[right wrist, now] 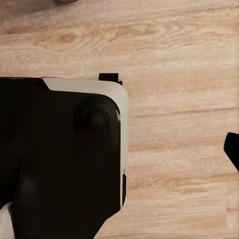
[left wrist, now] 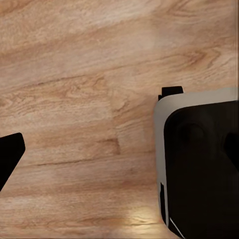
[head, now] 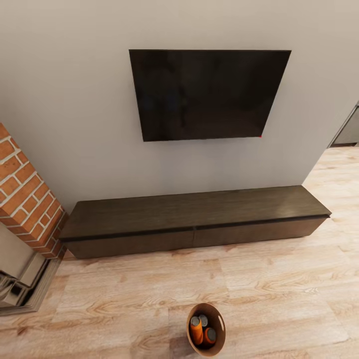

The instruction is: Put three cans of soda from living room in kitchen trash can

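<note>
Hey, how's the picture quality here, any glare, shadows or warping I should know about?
Head view: wide-angle warp skews the TV; the trash can casts a soft shadow. Left wrist view: slightly soft, one pale glare spot on the floor. Right wrist view: even light, no glare.

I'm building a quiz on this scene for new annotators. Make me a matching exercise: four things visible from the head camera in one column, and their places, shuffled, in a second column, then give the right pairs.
Things:
1. TV
2. low dark cabinet
3. brick fireplace
4. soda cans

Places:
A. inside the round bin on the wood floor
B. at the left edge of the view
C. mounted on the grey wall
D. on the floor against the wall, under the screen

Pairs: 1-C, 2-D, 3-B, 4-A
</note>
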